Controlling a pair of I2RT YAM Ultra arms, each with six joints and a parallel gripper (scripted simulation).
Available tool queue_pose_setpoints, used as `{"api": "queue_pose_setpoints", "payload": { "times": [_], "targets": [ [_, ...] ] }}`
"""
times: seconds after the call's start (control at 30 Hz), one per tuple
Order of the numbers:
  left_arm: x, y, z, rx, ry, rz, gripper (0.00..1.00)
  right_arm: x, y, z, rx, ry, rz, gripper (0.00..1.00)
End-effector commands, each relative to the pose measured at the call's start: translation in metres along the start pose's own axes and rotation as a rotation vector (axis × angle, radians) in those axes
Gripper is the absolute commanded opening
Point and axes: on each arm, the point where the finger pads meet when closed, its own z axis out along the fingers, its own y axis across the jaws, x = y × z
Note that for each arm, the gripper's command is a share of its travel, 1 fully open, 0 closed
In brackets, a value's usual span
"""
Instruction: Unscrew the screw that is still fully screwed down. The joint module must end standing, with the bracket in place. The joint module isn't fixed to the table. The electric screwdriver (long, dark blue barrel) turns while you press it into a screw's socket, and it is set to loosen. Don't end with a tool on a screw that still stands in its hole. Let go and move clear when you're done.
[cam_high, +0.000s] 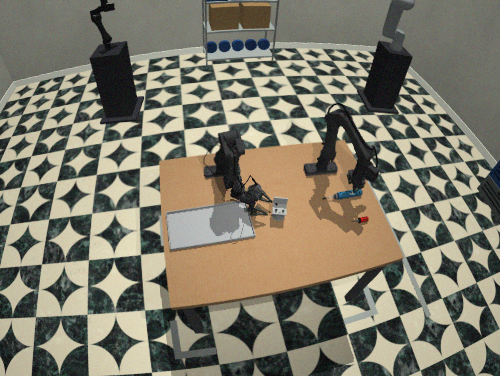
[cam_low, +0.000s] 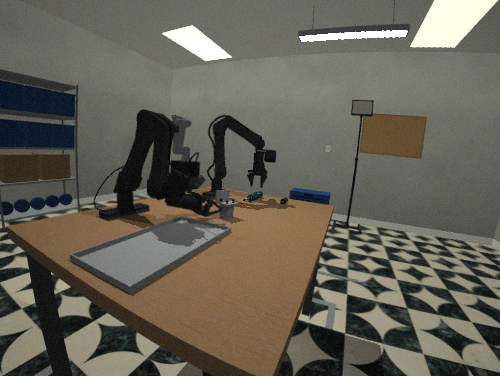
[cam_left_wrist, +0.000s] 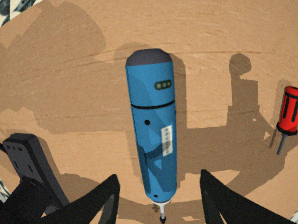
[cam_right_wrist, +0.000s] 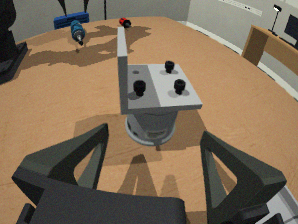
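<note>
Three black screws (cam_high: 283, 211) (cam_low: 233, 201) (cam_right_wrist: 179, 85) show raised heads on the bracket (cam_high: 280, 202) (cam_low: 222, 195) (cam_right_wrist: 122, 75), and you've got a dark spot in its shaded corner: perhaps the sunken screw, but you can't tell. The joint module (cam_high: 277, 218) (cam_low: 227, 212) (cam_right_wrist: 142, 122) stands upright on the desk (cam_high: 300, 260) (cam_low: 260, 280) (cam_left_wrist: 210, 30) (cam_right_wrist: 50, 100). Your right tool (cam_high: 270, 207) (cam_low: 219, 209) (cam_right_wrist: 155, 133) is spread just beside it, gripping nothing; your left tool (cam_high: 356, 190) (cam_low: 257, 186) (cam_left_wrist: 158, 179), also spread and empty, hangs over the electric screwdriver (cam_high: 348, 194) (cam_low: 255, 195) (cam_left_wrist: 155, 125) (cam_right_wrist: 76, 30), well apart from the module. You're likely at the steady-and-fetch step: next, brace the module and lift that driver. Count with me: one module, one bracket, one electric screwdriver, one red screwdriver (cam_high: 363, 219) (cam_low: 284, 200) (cam_left_wrist: 289, 110) (cam_right_wrist: 124, 21) beyond it from the module, one tray (cam_high: 212, 243) (cam_low: 180, 260) on the module's opposite side.
</note>
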Motion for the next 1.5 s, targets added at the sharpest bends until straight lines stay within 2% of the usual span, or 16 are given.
{"api": "queue_pose_setpoints", "payload": {
  "times": [0.0, 0.33, 0.5, 0.73, 0.9, 1.3, 1.47],
  "targets": [
    [0.000, 0.000, -0.002, 0.000, 0.000, 0.002, 0.65, -0.005, 0.006, -0.009, -0.015, 0.017, 0.016, 0.86],
    [0.000, 0.000, -0.002, 0.000, 0.000, 0.002, 0.65, -0.016, 0.006, -0.012, -0.015, 0.017, 0.016, 0.86],
    [0.000, 0.000, -0.002, 0.000, 0.000, 0.002, 0.65, -0.041, -0.005, -0.010, -0.006, -0.009, -0.017, 0.86],
    [0.000, 0.000, -0.002, 0.000, 0.000, 0.002, 0.65, -0.059, -0.004, -0.015, -0.005, -0.010, -0.017, 0.86],
    [0.000, 0.000, -0.002, 0.000, 0.000, 0.002, 0.65, -0.059, -0.004, -0.015, -0.006, -0.010, -0.017, 0.86],
    [0.000, 0.000, -0.002, 0.000, 0.000, 0.002, 0.65, -0.089, -0.004, -0.023, -0.006, -0.010, -0.018, 0.86],
    [0.000, 0.000, -0.002, 0.000, 0.000, 0.002, 0.65, -0.089, -0.004, -0.023, -0.006, -0.010, -0.018, 0.86]
  ]
}}
